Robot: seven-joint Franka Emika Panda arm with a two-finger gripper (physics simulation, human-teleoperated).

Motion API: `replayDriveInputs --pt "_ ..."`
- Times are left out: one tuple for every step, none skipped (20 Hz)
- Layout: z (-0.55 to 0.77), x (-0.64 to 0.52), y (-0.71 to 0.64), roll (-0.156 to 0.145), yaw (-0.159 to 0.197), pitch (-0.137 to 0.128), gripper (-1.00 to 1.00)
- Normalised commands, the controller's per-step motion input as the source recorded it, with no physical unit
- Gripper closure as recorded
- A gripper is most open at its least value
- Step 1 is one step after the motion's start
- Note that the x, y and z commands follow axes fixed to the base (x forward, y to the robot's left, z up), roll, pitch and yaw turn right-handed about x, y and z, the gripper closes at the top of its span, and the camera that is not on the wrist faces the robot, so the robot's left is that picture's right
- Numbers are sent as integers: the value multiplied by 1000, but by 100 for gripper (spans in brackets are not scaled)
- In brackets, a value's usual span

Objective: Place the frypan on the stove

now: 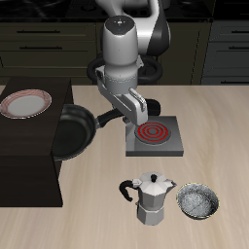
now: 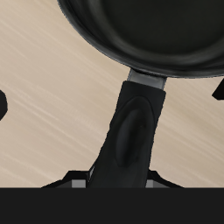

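much of the gripper [image 1: 115,115] was hidden in the exterior view behind the arm's own white and grey body, and its fingertips could not be made out there. the wrist view showed only dark bits of the fingers at either side of the frypan [image 1: 72,133] handle, which ran straight toward the camera, so the jaws appeared to be pinching that handle, though the contact itself was cut off by a black band along one edge of the picture. the pan's bowl was cropped too; only part of its round black rim and inside showed.

in the exterior view the frypan sat at about nine o'clock from the stove [image 1: 155,138], just beside it, its bowl overlapping the edge of a dark raised counter [image 1: 29,165]. whether it rested on anything or hung in the air could not be told. the stove's red coil was bare, its knob edge partly hidden by the arm.

a red-rimmed plate [image 1: 25,104] lay on the dark counter. a moka pot [image 1: 149,198] and a small speckled bowl [image 1: 197,202] stood on the pale wooden table [image 1: 219,136], near its front edge. dark cabinets filled the background.
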Motion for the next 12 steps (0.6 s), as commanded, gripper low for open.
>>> replayDriveInputs --pt "35 -46 161 29 -7 2 100" --pt "109 -78 262 46 42 -43 100" --pt "36 -42 155 26 4 -8 100" --pt "40 -122 220 -2 32 6 100" --pt "56 -194 420 68 12 -21 100" --pt "21 -326 619 32 86 7 100" --pt "49 -78 157 8 46 -22 100" --pt "93 -124 241 9 44 -18 100" --pt "107 -46 68 9 50 -21 100" --pt "49 -144 284 32 17 9 100" --pt "60 54 -32 -2 18 -5 100" --pt "168 -312 699 -45 149 -24 100"
